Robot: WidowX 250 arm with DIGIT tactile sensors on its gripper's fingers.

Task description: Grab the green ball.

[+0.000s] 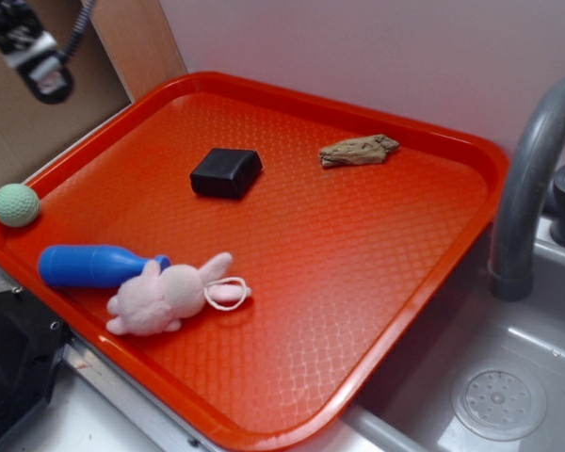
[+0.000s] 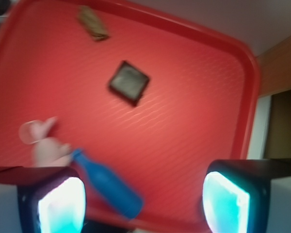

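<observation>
A red tray (image 1: 377, 282) fills most of the exterior view, with a grey sink (image 1: 508, 377) and its faucet (image 1: 532, 179) at the right. In the lower left of the tray lie a pink plush bunny (image 1: 165, 294) and a blue bowling pin (image 1: 94, 265), touching each other. A black block (image 1: 226, 172) sits near the centre, and a brown piece (image 1: 358, 151) is further up. The green ball (image 1: 16, 204) rests at the tray's left edge. The gripper (image 2: 143, 199) hangs in the upper left, well apart from the ball, and the wrist view shows its jaws apart.
</observation>
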